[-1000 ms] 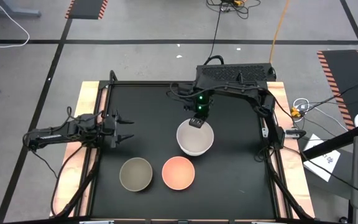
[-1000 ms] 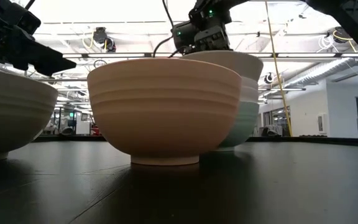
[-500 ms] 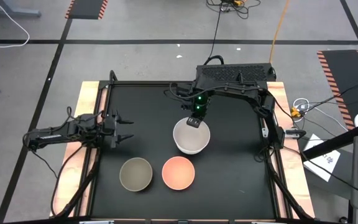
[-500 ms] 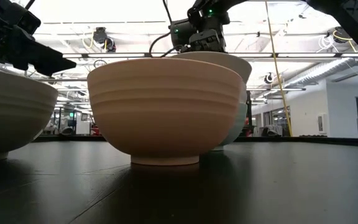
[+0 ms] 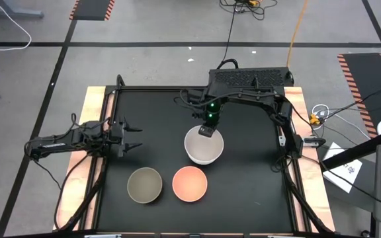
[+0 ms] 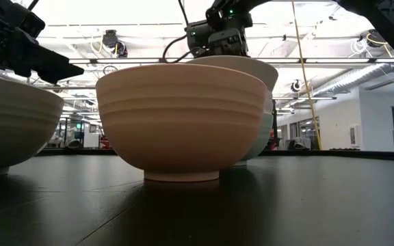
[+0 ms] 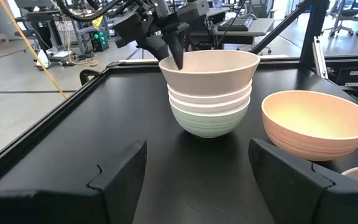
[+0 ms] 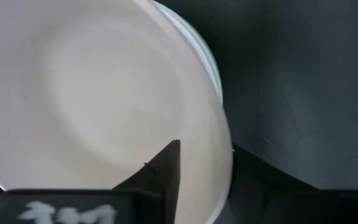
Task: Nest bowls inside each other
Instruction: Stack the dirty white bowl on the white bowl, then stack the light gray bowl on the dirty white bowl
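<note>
I see a smooth, ribbed stack of bowls (image 7: pixel 210 93) mid-table: beige on top, white beneath, mint green at the bottom. My right gripper (image 7: pixel 176 53) straddles the top bowl's rim, fingers slightly parted, one inside; whether it grips I cannot tell. The left gripper (image 5: pixel 132 137) waits open at the matte black table (image 5: pixel 250 192)'s left side, near the olive-grey bowl (image 5: pixel 144 184) and the peach-orange bowl (image 5: pixel 190 183).

peach bowl (image 5: pixel 190 183), olive bowl (image 5: pixel 144 184) (ribbed) — black table (image 5: pixel 157 119)
</note>
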Controlling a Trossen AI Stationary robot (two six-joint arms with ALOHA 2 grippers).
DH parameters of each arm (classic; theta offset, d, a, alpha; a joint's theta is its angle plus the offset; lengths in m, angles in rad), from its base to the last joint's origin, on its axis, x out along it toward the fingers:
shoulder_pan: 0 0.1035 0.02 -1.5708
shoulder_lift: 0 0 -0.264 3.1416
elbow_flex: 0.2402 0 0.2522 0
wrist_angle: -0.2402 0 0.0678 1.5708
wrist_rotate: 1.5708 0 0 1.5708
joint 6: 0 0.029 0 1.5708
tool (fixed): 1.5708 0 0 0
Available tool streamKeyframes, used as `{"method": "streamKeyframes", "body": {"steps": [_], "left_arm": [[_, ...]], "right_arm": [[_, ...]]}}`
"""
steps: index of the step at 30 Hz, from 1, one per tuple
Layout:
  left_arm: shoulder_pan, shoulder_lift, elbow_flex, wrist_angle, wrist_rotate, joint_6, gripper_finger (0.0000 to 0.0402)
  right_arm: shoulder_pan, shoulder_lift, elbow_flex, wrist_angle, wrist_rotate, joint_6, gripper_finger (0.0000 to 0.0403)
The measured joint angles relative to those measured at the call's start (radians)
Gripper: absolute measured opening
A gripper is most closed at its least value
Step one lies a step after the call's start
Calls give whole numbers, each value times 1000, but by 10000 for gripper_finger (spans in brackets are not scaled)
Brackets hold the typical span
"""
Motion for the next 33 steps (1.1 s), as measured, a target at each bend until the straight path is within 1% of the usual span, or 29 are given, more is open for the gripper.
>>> {"method": "streamKeyframes", "body": {"steps": [7,14,19,24,26,28,31,33], "left_arm": [[0,0,0,2,0,-8,280],[0,0,0,6,0,-40,280],[0,0,0,10,0,-46,280],[0,0,0,43,-1,-50,280],[0,0,0,57,-1,-61,280],[0,0,0,59,-1,-72,280],[0,0,0,48,-2,-82,280],[0,0,0,46,-2,-84,280]], "right_arm": [[17,-20,0,12,-1,0,171],[22,-94,0,59,1,-7,232],[23,-157,0,74,11,5,249],[38,-253,-3,84,105,-63,244],[40,-313,-42,138,113,-87,240],[45,-397,-126,231,129,-95,235],[45,-549,-315,370,135,-95,217],[42,-657,-463,440,137,-92,195]]}}
